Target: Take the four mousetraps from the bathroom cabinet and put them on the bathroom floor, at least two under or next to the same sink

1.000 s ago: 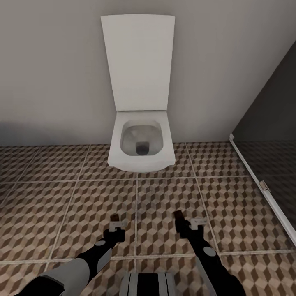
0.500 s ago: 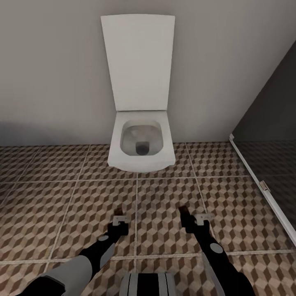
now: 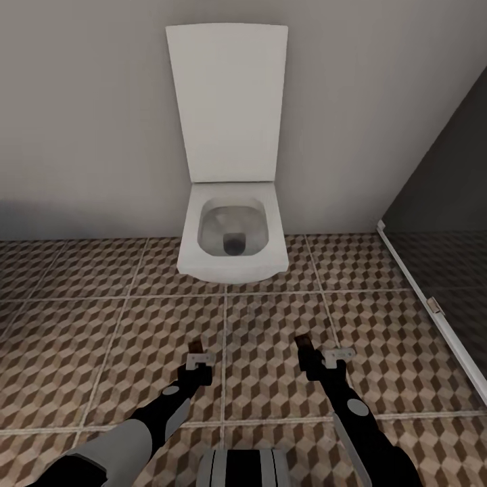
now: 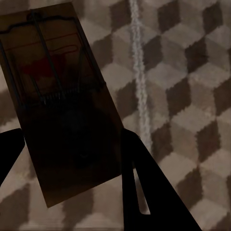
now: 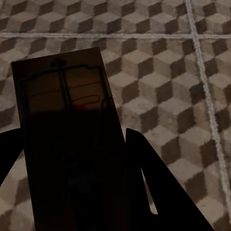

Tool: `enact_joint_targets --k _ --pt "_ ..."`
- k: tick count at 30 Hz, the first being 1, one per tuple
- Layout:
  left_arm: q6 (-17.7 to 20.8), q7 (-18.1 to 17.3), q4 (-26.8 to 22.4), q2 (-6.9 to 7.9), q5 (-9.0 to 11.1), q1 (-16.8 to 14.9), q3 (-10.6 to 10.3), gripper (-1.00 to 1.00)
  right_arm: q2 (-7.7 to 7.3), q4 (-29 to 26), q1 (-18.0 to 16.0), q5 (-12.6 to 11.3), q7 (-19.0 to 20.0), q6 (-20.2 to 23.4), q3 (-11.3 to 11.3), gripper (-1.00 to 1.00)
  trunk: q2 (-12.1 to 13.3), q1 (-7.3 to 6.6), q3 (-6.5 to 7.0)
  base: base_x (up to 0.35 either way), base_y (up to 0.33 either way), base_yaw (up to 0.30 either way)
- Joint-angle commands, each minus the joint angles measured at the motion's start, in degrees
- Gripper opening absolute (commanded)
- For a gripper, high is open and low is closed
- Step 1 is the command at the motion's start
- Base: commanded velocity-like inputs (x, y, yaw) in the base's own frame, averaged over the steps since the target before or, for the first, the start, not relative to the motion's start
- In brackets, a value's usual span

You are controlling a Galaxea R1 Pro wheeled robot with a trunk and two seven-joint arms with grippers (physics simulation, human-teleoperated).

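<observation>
Underfoot, bathroom floor across lower half of head view, cube-patterned tiles, pale grout. White toilet at centre against grey wall, lid up. Dark glass partition at right edge. Left gripper at lower centre-left, closed down on a mousetrap; trap upper left in left wrist view. Right gripper lower centre-right, clamped on second mousetrap, between dark fingers, above the tiles.

Mousetrap near end behind gripper
</observation>
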Motion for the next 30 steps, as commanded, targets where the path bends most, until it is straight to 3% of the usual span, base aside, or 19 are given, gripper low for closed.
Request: enact_joint_targets --k 1,10,27,30 --pt "-0.23 0.01 0.19 0.02 0.59 -0.04 -0.47 -1.00 -0.09 -0.08 -0.02 -0.58 -0.46 0.26 0.25 -1.00 -0.01 -0.01 -0.03 0.000 0.000 0.000" --pt "-0.18 0.02 0.93 0.02 0.59 -0.04 -0.51 -1.00 0.35 0.32 -0.02 -0.70 -0.73 0.47 0.41 -1.00 -0.01 -0.01 -0.03 0.077 0.000 0.000" --pt "-0.13 0.02 1.17 -0.06 0.59 -0.04 -0.48 -1.00 0.77 6.11 -0.02 -0.83 -0.84 1.21 0.33 -1.00 -0.01 -0.01 -0.03 0.317 0.000 0.000" --pt "-0.12 0.02 1.17 -0.07 0.59 -0.04 -0.53 -1.00 1.51 8.05 -0.02 -0.87 -0.80 1.24 0.33 -1.00 -0.01 -0.01 -0.03 0.286 0.000 0.000"
